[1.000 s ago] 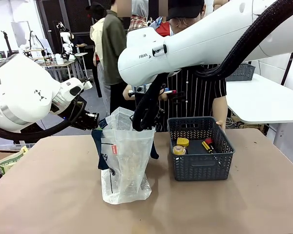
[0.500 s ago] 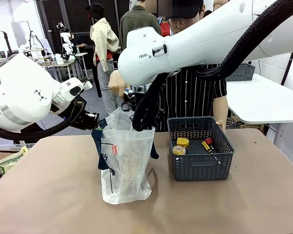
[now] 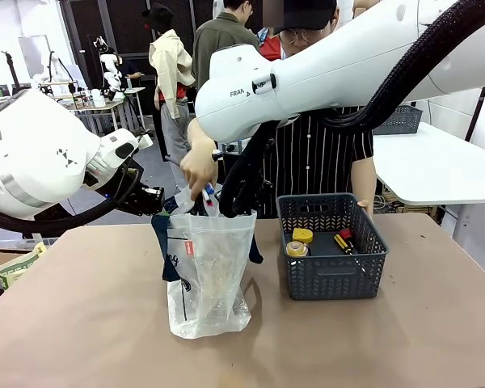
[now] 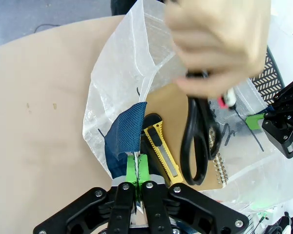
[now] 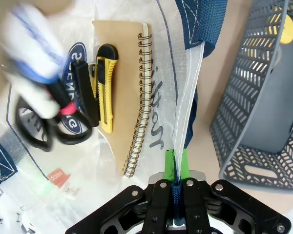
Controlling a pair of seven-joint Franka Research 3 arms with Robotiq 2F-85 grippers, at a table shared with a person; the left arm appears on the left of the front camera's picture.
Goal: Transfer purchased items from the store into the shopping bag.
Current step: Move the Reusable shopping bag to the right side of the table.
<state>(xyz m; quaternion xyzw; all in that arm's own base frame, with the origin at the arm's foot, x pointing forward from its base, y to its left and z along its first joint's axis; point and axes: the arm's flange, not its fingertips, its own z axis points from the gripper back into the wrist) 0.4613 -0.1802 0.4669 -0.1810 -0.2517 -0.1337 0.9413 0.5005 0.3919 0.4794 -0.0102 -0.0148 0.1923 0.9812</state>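
Bright, even light, just a soft shadow beside the shopping bag (image 3: 210,275), and the person's hand (image 4: 215,44) smears into motion blur in both wrist views.

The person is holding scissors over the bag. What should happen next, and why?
Probably the person's hand should let go, so the scissors drop into the bag. They already hang at its open mouth, above the notebook and yellow cutter, and the robot's left hand and right hand pinch the rim on either side, holding it open.
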